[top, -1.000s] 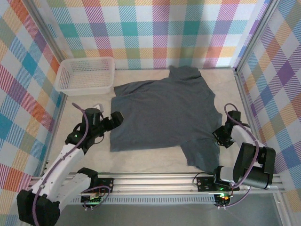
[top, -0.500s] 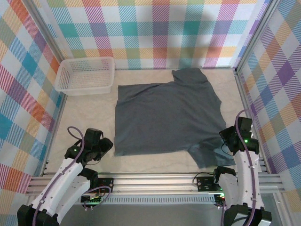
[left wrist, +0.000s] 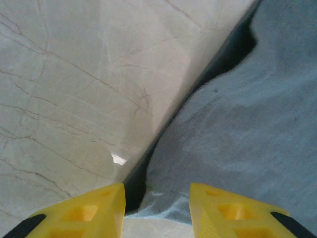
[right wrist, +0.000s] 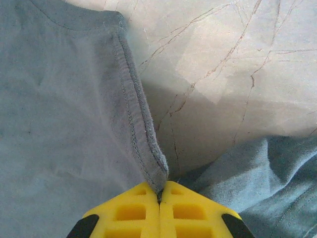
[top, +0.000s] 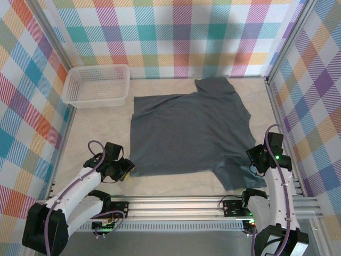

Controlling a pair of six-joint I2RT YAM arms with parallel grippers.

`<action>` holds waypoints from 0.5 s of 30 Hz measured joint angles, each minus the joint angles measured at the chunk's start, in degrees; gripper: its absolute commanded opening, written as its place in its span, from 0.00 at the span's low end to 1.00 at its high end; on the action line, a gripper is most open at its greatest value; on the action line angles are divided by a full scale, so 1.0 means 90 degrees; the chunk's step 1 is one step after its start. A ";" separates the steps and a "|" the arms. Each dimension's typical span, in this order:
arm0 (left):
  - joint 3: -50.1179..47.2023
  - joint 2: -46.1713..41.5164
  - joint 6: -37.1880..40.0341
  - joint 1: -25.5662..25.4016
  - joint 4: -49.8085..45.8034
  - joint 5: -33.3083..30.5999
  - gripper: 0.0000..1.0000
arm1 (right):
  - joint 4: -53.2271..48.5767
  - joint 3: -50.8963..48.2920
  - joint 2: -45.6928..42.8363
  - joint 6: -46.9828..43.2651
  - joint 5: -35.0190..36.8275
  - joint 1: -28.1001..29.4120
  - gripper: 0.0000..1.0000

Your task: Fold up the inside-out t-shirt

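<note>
Noting checked wall panels [top: 170, 37] closing in the far, left and right sides of a pale, veined tabletop [top: 90, 128], with a metal rail [top: 176, 205] running along the near edge.

Seeing the inside-out t-shirt [top: 186, 133] lying spread mostly flat across the middle and right of the tabletop, one sleeve reaching toward the far wall, the other rumpled at the near right.

Logging a white mesh basket [top: 96, 97] sitting in the far left corner, near the shirt's far left corner but apart from it, bare tabletop showing between.

Finding the left hand [top: 128, 169] lying low at the shirt's near left corner. In the left wrist view, watching the left hand [left wrist: 157, 198] standing spread, yellow fingers [left wrist: 94, 210] apart, the cloth edge running in between them, one finger over bare tabletop, the other over grey cloth.

Finding the right hand [top: 254, 162] at the shirt's near right side, beside the right wall. In the right wrist view, seeing the right hand [right wrist: 159, 196] pressed together, pinching the stitched hem [right wrist: 131, 114], more bunched cloth lying just to its right.
</note>
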 measured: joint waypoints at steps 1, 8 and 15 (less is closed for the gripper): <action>-0.0012 0.0078 -0.0002 -0.0002 0.0049 0.0039 0.39 | 0.0000 -0.0002 -0.0029 0.0000 0.0000 0.0000 0.00; -0.0017 0.0593 0.0029 -0.0010 0.0182 0.0177 0.22 | -0.0007 -0.0012 -0.0090 0.0000 0.0005 0.0000 0.00; -0.0010 0.0595 -0.0049 -0.0027 0.0121 0.0126 0.00 | -0.0029 -0.0063 -0.0126 0.0000 0.0007 0.0000 0.00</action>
